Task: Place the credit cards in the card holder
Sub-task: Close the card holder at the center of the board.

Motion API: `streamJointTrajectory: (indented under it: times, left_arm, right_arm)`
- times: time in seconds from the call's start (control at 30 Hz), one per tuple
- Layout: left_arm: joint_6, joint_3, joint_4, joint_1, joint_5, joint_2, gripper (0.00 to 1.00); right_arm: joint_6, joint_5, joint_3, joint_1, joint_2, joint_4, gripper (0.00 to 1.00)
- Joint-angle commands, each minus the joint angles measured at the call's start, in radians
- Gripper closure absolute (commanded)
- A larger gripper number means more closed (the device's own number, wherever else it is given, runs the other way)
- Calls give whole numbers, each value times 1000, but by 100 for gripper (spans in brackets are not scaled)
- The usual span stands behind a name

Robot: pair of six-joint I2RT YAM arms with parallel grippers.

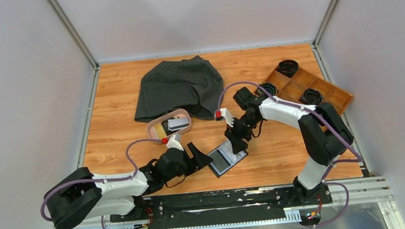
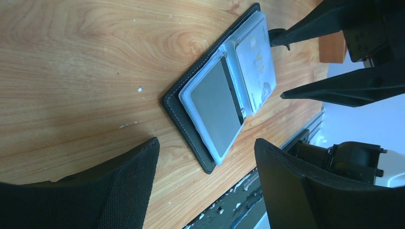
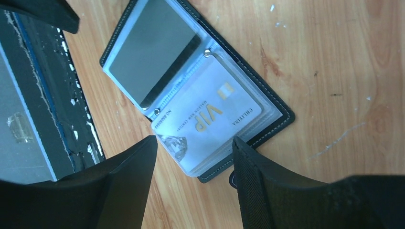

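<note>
Nearest the arm bases, the left fingers stand wide apart with nothing between them, low over the desk and just left of the card holder. The holder lies open and flat near the middle of the desk's near edge, clear sleeves facing up. A grey card sits in the left sleeve and a white VIP card in the right one. Just beyond it, the right fingers are also spread and empty, straddling the edge of the VIP page. Whether a tip touches the holder I cannot tell.

Farther back and to the left, the pink dish has more credit cards lying flat inside it, so the job looks part done. Behind the dish is a dark cloth, and at the far right a wooden tray, well apart from the work.

The main risks, as I judge them:
- The holder is light and the wood is smooth, so pushing in another card with nothing pinning it could slide or turn it.
- A fingertip that close to the sleeves could catch one and flip the page, or drag out the VIP card.
- The two arms work very near each other and could collide.
- Cards lying flat in the dish give little edge to grip, so a pinch may slip or lift two at once.
</note>
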Motion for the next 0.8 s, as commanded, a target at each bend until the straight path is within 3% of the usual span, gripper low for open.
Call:
streamJointTrajectory:
  times: [0.0,0.37,0.77]
  left_arm:
    - [-50,-49,24,-8,-25,13,20]
    - [-95,-48,115,-8,-1,110,27]
    - [-121,-30,172,-18,14,195,27]
  right_arm:
    - [61,79,26,9,12,17,37]
    - [120,197,35,8,74,34,37]
    - [130,180,48,9,139,3,42]
